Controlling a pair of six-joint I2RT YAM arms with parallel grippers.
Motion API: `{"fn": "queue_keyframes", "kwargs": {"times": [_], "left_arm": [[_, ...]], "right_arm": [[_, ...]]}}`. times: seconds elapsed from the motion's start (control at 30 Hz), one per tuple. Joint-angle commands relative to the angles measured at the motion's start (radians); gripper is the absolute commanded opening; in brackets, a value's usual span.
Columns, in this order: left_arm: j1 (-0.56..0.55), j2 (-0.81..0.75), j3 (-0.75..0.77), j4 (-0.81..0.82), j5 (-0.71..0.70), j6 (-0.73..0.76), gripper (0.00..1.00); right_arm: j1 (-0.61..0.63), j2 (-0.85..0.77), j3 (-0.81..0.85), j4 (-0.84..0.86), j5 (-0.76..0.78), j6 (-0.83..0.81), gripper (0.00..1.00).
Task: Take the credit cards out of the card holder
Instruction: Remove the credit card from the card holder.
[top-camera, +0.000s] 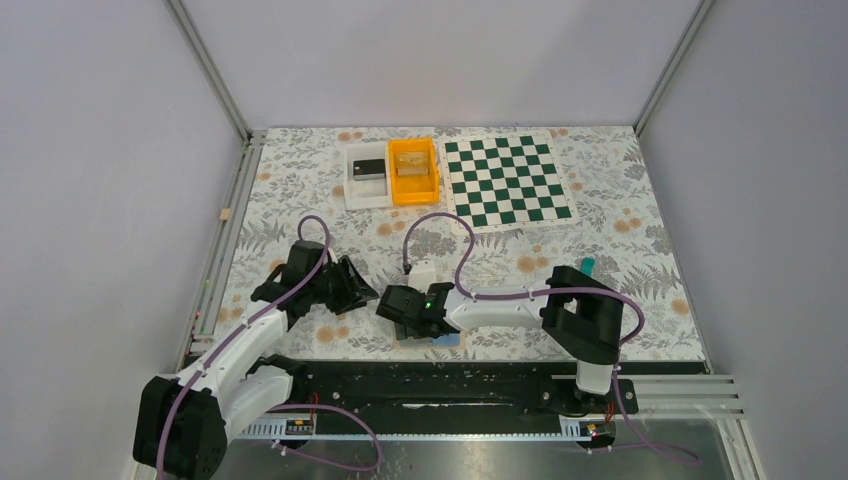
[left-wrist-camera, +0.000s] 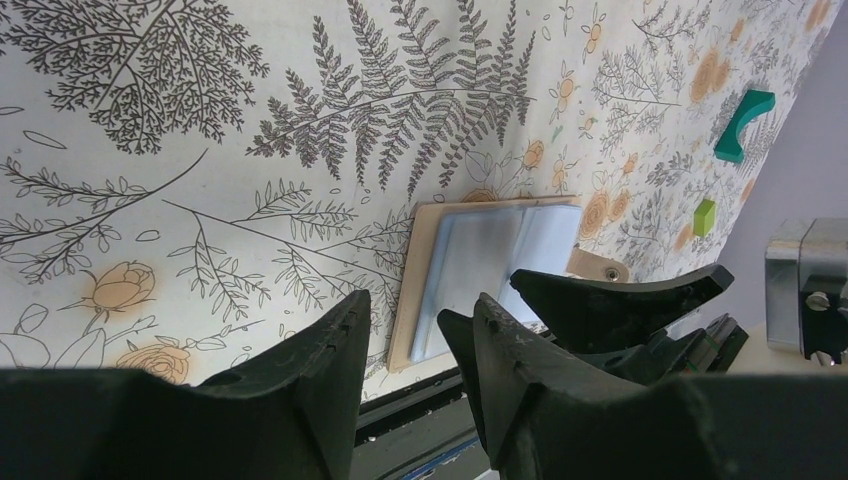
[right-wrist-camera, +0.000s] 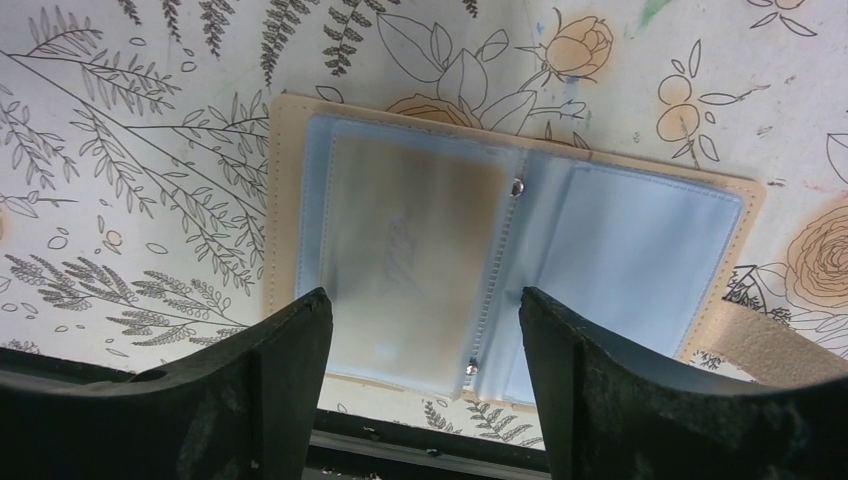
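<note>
Card holder (right-wrist-camera: 500, 250) lies opened flat on the floral table (top-camera: 300, 200), at the near edge, roughly midway between left and right. My right gripper (right-wrist-camera: 425, 320) hangs directly over it, fingers spread wide to either side of the clear sleeve where a pale card (right-wrist-camera: 400, 240) shows dimly, pinching nothing. I cannot tell whether the tips touch. My left gripper (left-wrist-camera: 415, 320) sits just left of the holder, jaws partly apart and empty.
</note>
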Motion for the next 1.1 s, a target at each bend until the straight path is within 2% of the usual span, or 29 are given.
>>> {"fn": "queue_keyframes", "kwargs": {"times": [0.0,0.37,0.67,0.87,1.07], "left_arm": [[0.004,0.004,-0.001,0.044,0.025,0.001,0.42],[0.004,-0.001,-0.002,0.043,0.029,0.001,0.42],[0.004,0.005,-0.002,0.046,0.034,-0.003,0.43],[0.004,0.012,-0.028,0.089,0.078,-0.020,0.43],[-0.026,0.034,-0.066,0.155,0.121,-0.031,0.41]], "right_arm": [[0.016,-0.026,0.046,-0.005,0.038,0.024,0.75],[0.020,0.008,0.050,-0.006,0.033,0.032,0.75],[0.022,0.054,0.056,-0.005,0.006,0.034,0.70],[0.023,0.044,0.034,-0.003,0.000,0.046,0.54],[0.023,0.007,-0.034,0.082,-0.012,0.051,0.36]]}}
